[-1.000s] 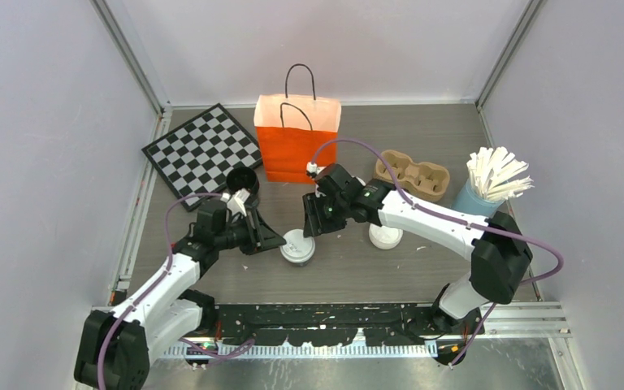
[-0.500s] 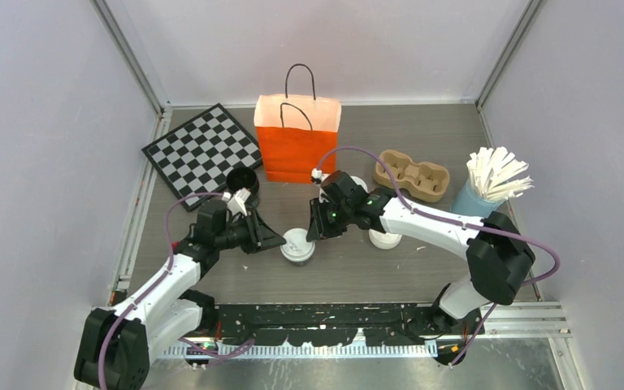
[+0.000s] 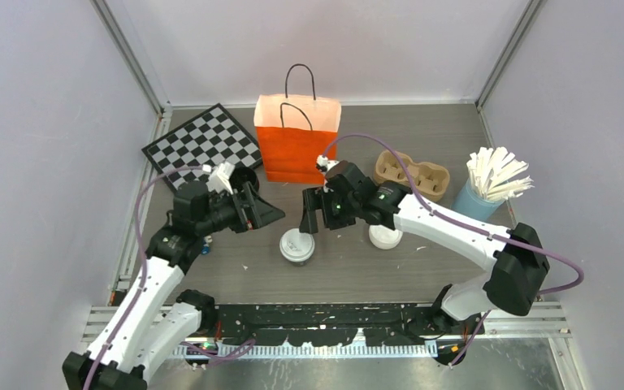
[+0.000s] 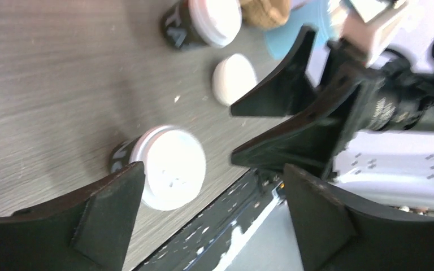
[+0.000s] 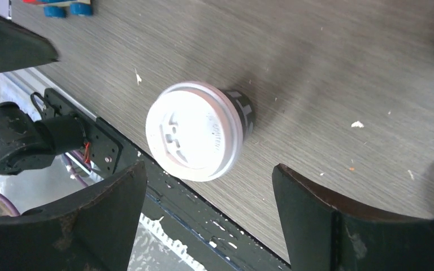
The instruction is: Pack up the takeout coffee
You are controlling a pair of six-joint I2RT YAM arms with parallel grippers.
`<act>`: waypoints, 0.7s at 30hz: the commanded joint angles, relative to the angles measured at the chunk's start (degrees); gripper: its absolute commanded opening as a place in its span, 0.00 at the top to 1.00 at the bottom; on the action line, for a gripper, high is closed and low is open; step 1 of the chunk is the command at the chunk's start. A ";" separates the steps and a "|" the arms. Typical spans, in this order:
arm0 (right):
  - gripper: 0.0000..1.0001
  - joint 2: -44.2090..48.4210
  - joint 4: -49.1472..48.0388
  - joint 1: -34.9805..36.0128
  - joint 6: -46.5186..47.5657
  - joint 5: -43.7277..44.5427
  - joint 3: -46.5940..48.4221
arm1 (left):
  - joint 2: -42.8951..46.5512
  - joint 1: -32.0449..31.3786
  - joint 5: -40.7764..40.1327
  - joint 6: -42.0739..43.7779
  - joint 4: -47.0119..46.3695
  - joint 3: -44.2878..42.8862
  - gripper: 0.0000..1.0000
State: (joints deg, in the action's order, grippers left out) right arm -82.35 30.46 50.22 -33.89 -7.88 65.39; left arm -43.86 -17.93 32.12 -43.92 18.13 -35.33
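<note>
Above takeout coffee (image 3: 297, 245), wide-spread right gripper (image 3: 310, 221)

Overhead cam wide; wrist cams close, share cup (image 5: 195, 131).

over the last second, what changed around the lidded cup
Both arms backed off the takeout coffee. The left gripper rose, and the right gripper lifted toward the orange bag. Both are open and hold nothing. The cup, the bag and the cup carrier stayed put.

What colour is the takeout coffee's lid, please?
The lid is white; right wrist view shows it best.
</note>
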 commanded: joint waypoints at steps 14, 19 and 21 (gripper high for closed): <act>0.09 -9.90 7.52 15.58 9.38 26.63 15.89 | 25.12 -0.08 -31.58 24.03 27.26 -12.03 0.00; 0.09 -12.09 7.42 15.64 10.11 24.75 16.96 | 29.89 -0.08 -32.56 24.66 25.82 -9.74 0.00; 0.09 -12.64 7.70 15.65 10.09 23.46 17.40 | 28.18 -0.09 -32.39 24.67 25.40 -9.00 0.00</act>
State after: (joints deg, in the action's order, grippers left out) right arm -94.59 38.20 65.84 -25.12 15.16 79.50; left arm -12.88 -17.96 2.42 -21.61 43.97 -46.17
